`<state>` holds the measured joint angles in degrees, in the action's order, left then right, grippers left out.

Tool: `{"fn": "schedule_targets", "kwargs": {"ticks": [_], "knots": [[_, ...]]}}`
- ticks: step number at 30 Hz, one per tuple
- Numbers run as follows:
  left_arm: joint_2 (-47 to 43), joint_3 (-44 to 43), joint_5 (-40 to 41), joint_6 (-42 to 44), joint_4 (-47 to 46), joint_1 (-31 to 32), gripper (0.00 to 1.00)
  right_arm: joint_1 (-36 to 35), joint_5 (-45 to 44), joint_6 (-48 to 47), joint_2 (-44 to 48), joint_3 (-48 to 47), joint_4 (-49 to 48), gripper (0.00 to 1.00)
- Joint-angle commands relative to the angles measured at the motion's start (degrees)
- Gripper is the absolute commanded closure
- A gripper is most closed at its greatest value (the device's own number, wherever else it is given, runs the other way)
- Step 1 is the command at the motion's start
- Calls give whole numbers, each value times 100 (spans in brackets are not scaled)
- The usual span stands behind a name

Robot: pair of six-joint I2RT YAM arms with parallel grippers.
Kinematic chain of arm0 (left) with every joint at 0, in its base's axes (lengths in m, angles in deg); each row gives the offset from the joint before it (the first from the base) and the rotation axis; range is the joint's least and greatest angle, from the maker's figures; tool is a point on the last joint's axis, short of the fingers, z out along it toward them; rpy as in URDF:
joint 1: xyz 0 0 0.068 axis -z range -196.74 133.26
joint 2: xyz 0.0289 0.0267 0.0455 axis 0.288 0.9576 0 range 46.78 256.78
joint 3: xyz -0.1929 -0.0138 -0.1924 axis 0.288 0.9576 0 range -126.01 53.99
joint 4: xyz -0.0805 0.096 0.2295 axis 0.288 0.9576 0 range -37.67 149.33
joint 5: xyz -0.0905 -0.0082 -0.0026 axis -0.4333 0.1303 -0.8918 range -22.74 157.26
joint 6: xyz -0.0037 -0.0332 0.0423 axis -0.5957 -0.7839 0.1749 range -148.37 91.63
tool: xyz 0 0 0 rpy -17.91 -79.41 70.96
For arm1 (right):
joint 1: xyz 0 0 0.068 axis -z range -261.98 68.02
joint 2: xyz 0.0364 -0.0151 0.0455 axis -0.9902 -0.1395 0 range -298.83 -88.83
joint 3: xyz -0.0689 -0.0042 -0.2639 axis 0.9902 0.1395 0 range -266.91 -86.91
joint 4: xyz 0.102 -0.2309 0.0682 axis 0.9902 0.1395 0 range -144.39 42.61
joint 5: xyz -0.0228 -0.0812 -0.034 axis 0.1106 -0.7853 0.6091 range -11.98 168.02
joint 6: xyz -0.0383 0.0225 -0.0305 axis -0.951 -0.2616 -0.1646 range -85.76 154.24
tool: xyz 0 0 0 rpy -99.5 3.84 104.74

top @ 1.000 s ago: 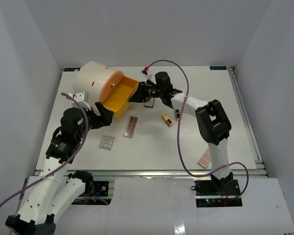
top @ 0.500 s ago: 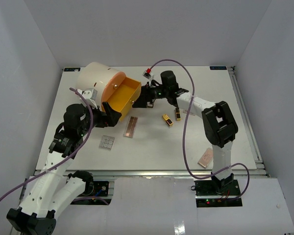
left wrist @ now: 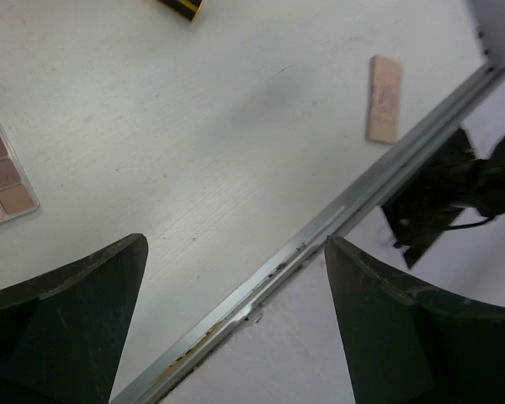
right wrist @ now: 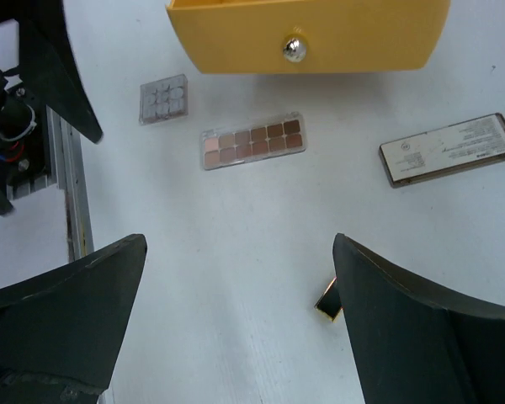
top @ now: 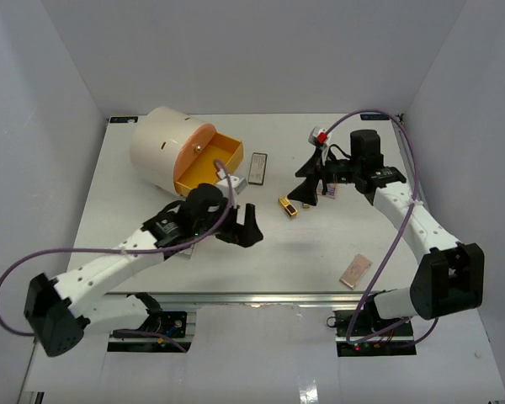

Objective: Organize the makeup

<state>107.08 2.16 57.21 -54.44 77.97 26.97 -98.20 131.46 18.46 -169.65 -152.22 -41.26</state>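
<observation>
**Top view**
- Left end effector (top: pixel 238 225): well above the white bench (top: pixel 387 244), front-middle. I read nothing in it from here.
- Right end effector (top: pixel 307 183): pointed mostly sideways, to the left, right of centre.
- Big cream cylinder (top: pixel 160 143): on its side, far left, with its orange-yellow drawer (top: pixel 212 164) standing open.
- Dark rectangular palette (top: pixel 257 167): flat on the bench, just right of the drawer.
- Gold-and-black lipstick tube (top: pixel 288 206): lying between the two end effectors, nearer the right one.
- Pinkish flat palette (top: pixel 354 270): near the front edge on the right, well apart from the rest.

**Left wrist view**
- Left end effector: released, fingers spread wide, only bare bench between them.
- Palette with brown-pink pans (left wrist: pixel 2 172): one corner shows at the left edge.
- Pinkish flat palette: just beside the metal front rail (left wrist: pixel 320 227).

**Right wrist view**
- Right end effector: released, fingers wide, nothing gripped.
- Drawer: its front shows a silver knob (right wrist: pixel 293 49).
- Small grey square palette (right wrist: pixel 163 98): left of the palette with brown-pink pans, apart from it.
- Dark rectangular palette: off to the right.
- Lipstick tube: one end shows beside my right finger; the rest is hidden.
</observation>
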Motion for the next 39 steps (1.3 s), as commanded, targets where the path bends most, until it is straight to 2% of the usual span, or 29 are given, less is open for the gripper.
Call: {"fn": "schedule_targets", "kwargs": {"ticks": [1,9,17,23,32,39], "knots": [[1103,-187,2037,-172,362,567,2,447,320,-615,422,662,438,2],[2771,-553,3674,264,93,570,2,1082,820,-471,515,1026,242,3],[3632,-881,4386,624,-86,386,2,1153,909,-487,538,1090,225,3],[3847,-807,4133,790,-273,95,2,1172,966,-479,473,1091,233,3],[3973,-409,3250,780,-549,-160,3,1217,1020,-461,498,1108,207,3],[3742,-107,2429,663,-733,-193,23,1263,1048,-443,494,1099,210,3]]}}
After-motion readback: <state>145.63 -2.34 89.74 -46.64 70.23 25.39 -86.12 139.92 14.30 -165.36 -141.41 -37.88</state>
